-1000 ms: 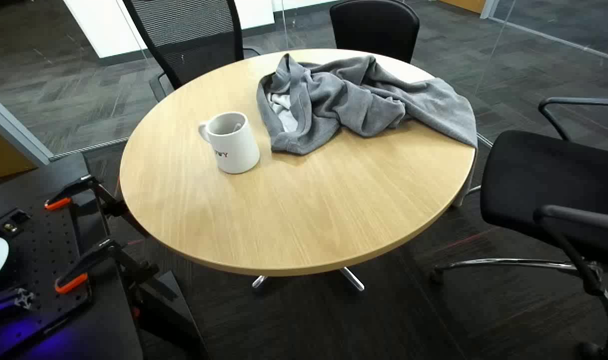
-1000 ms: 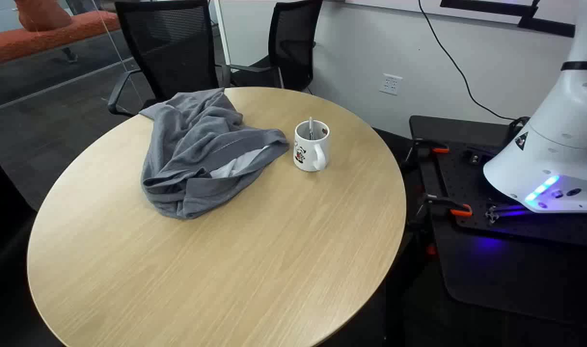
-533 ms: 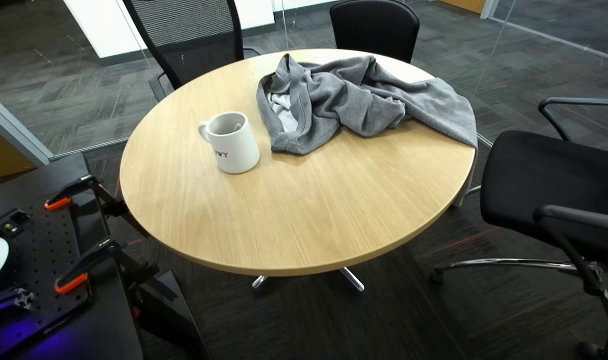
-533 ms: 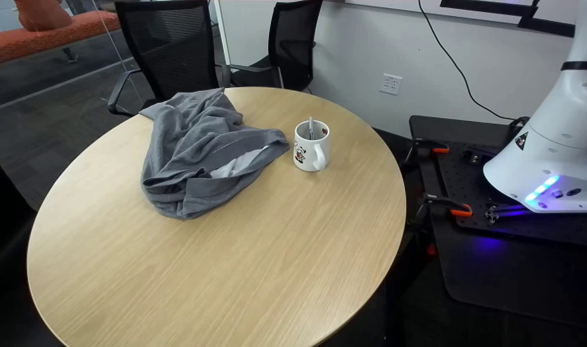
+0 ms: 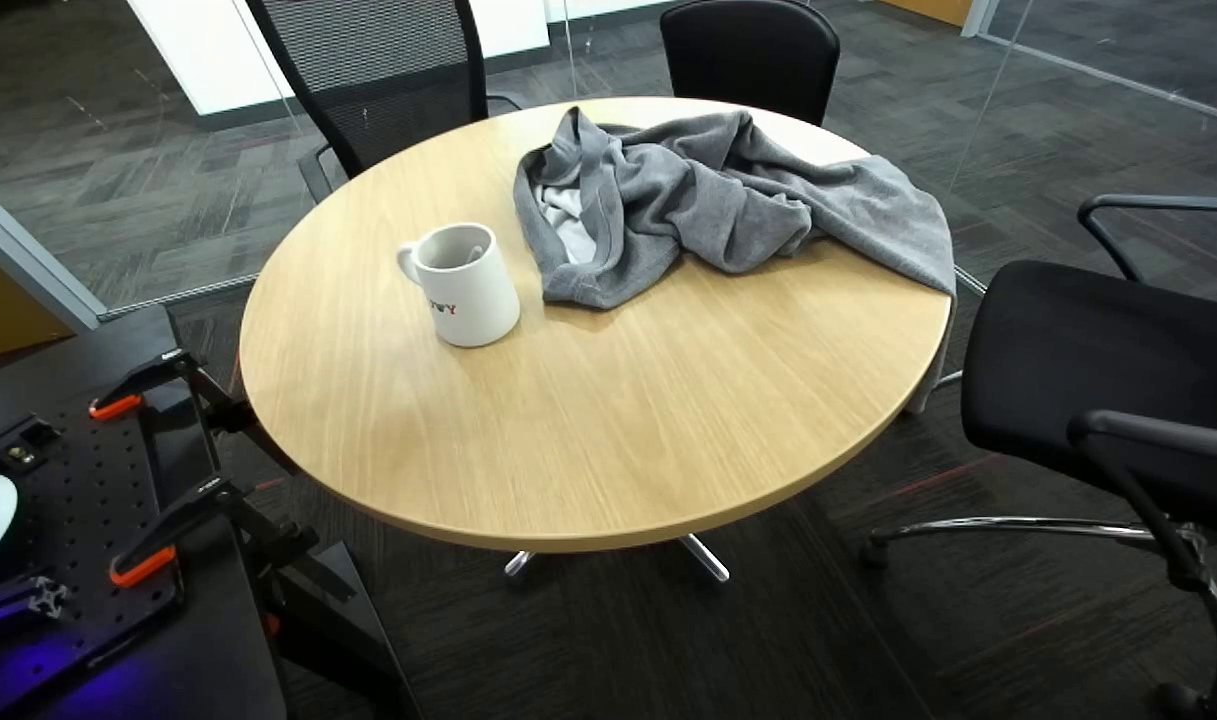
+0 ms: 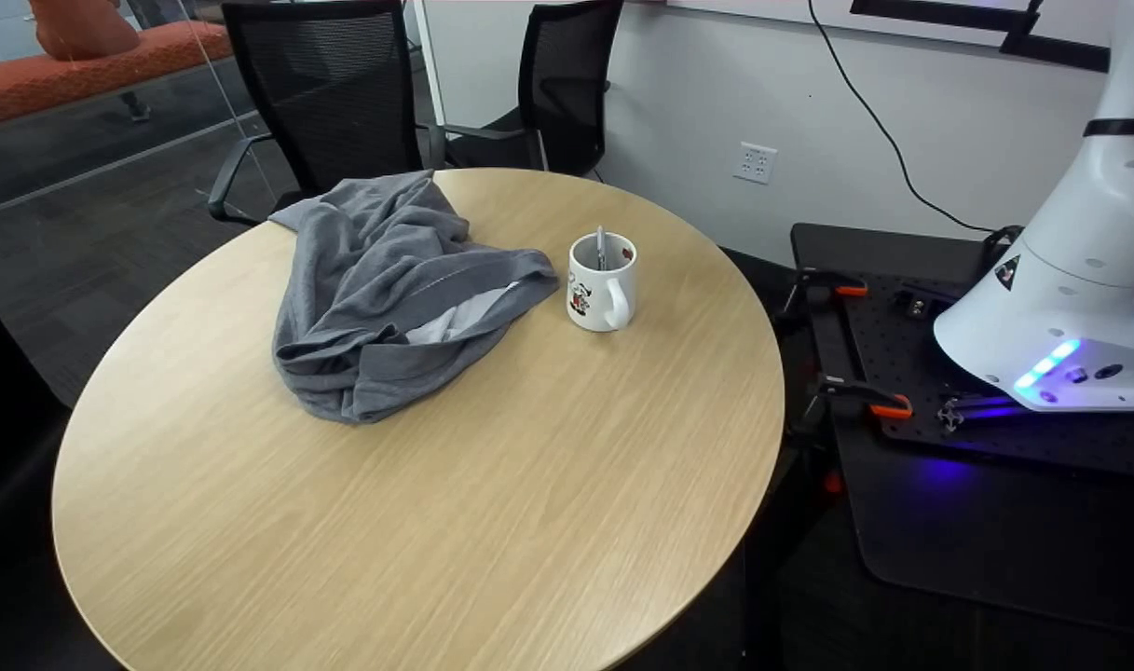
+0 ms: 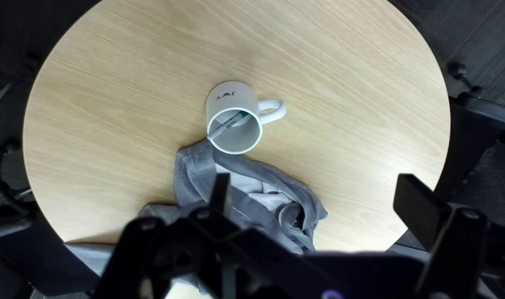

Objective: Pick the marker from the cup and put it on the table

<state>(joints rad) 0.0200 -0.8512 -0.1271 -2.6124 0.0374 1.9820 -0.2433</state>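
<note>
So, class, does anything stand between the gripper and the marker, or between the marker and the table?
Nothing visible lies between the open gripper and the upper end of the marker. The cup walls in the rest, so the marker likely needs lifting out first. Grey cloth covers part of the table.

Letters J and Y (image 7: 225, 96) on the white mug (image 7: 237, 102); marker (image 7: 228, 125) print illegible

The marker (image 7: 228, 125) leans in the cup (image 6: 593, 300), which stands on the table (image 6: 492, 485) just beside the cloth (image 6: 380, 298).
</note>
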